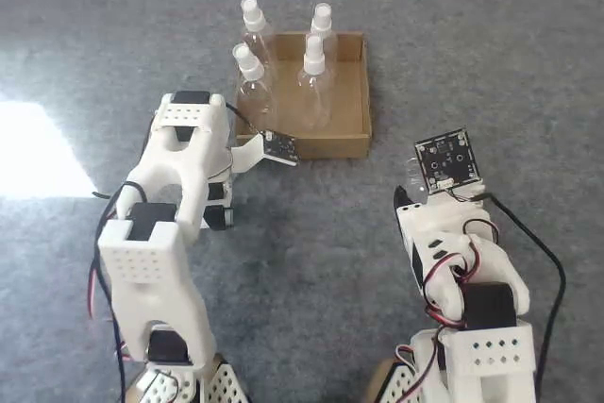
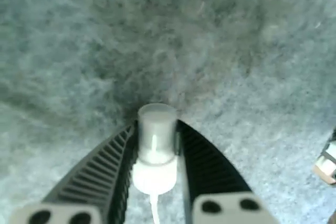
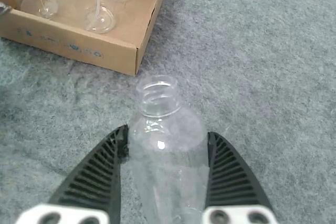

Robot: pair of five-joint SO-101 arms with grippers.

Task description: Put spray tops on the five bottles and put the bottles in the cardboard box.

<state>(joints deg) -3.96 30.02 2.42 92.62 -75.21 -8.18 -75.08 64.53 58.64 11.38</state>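
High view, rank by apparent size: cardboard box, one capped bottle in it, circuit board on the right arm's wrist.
1. cardboard box
2. capped bottle and circuit board: these look about alike. The board likely sits nearer the camera, so I won't rank them against each other.

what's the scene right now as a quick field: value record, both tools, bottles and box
left tool: shut on a spray top, with grey carpet beyond it
right tool: shut on the uncapped bottle, neck open
cardboard box: holds four capped bottles, upright
still to do: spray top onto the uncapped bottle, then that bottle into the box
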